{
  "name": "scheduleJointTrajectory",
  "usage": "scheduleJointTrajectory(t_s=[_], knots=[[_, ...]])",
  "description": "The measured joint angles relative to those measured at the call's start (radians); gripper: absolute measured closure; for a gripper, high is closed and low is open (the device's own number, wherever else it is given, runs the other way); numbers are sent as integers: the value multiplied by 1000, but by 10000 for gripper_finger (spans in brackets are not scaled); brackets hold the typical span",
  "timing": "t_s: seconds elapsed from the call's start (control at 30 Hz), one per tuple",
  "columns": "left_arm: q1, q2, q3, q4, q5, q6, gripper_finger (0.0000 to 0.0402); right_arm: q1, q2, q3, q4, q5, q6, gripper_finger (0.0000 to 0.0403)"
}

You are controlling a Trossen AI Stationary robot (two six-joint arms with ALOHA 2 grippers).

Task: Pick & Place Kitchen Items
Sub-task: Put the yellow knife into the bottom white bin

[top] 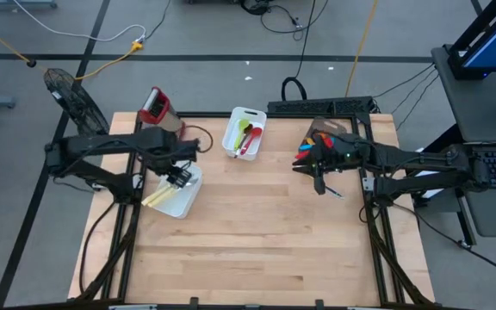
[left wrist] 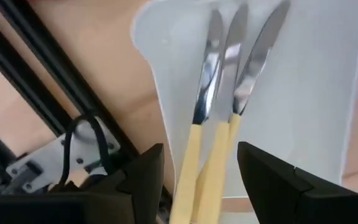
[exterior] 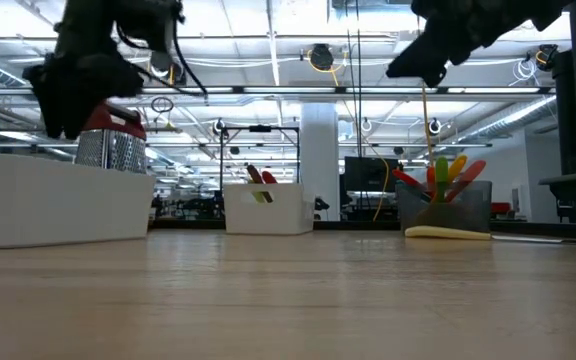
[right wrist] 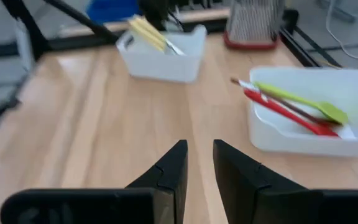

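Three cream-handled metal knives [left wrist: 219, 106] lie side by side in a white tray [top: 188, 207] at the table's left. My left gripper [left wrist: 201, 180] hangs open just above them, pointing down, a finger on either side of the handles, touching nothing. A second white tray [right wrist: 303, 140] at the far middle holds a green spatula [right wrist: 297, 99] and a red utensil [right wrist: 281, 111]. A clear holder [exterior: 446, 205] at the far right carries several coloured utensils standing up. My right gripper [right wrist: 199, 168] hovers near that holder, its fingers a narrow gap apart with nothing between them.
A metal box grater with a red top [top: 153, 105] stands beyond the left tray at the far left corner. A flat yellow piece [exterior: 448, 233] lies at the foot of the holder. Bare wood [top: 257, 232] spreads across the table's middle and near side.
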Motion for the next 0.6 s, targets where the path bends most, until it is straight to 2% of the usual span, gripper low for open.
scheduleJointTrajectory(t_s=[0.33,0.6], knots=[[1,-281,0,38,-153,-76,192,121,0,0,-107,144,-2,334],[1,-474,0,230,-170,-7,192,252,0,0,-253,237,97,334]])
